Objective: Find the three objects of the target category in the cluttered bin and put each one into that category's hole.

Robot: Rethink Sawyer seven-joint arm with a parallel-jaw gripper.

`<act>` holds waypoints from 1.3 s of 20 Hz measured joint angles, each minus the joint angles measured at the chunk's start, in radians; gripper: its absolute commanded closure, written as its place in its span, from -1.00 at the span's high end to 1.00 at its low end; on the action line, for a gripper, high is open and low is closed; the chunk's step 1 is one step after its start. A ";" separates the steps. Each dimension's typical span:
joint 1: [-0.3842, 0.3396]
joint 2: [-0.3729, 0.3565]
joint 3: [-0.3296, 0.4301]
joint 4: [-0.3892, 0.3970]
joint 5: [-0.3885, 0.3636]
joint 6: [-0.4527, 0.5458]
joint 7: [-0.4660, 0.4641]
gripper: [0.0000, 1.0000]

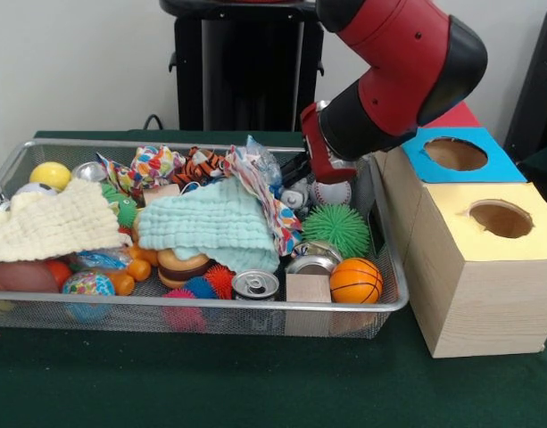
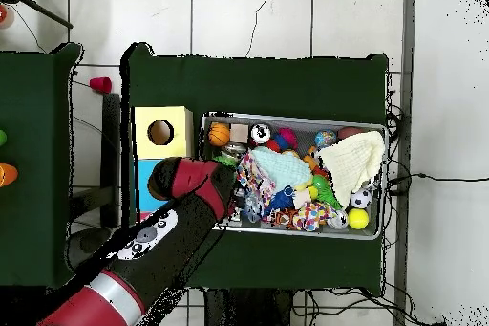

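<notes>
The silver wire-mesh bin (image 1: pixel 391 303) is full of toys and cloths; it also shows in the overhead view (image 2: pixel 298 118). My gripper (image 1: pixel 298 171) is low over the bin's right far corner, mostly hidden behind the red and black arm. A see-through crinkly bottle (image 1: pixel 262 159) stands just left of the gripper, among patterned cloth. Another clear crinkly piece (image 1: pixel 100 260) lies under the cream cloth at the left. The blue-topped box's round hole (image 1: pixel 455 153) is to the right of the bin. In the overhead view the arm (image 2: pixel 181 198) covers that hole.
A mint cloth (image 1: pixel 211 223) and a cream cloth (image 1: pixel 50 223) cover much of the bin. Metal cans (image 1: pixel 255 283) (image 1: pixel 310 263), a green spiky ball (image 1: pixel 337 227), a baseball (image 1: pixel 332 193) and a small basketball (image 1: pixel 355 280) lie at the right. The yellow-topped box's hole (image 1: pixel 501 218) is nearest the camera.
</notes>
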 measured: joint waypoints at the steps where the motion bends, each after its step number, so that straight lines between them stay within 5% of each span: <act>1: 0.000 -0.004 0.000 -0.002 0.000 0.015 0.000 -1.00; 11: 0.002 -0.071 0.000 -0.028 -0.001 0.299 0.000 -1.00; 23: -0.004 -0.138 0.000 -0.028 -0.001 0.325 0.000 -1.00; 24: -0.008 -0.138 0.000 -0.028 -0.001 0.320 0.000 1.00; 26: -0.012 -0.138 0.000 -0.027 -0.001 0.312 0.000 1.00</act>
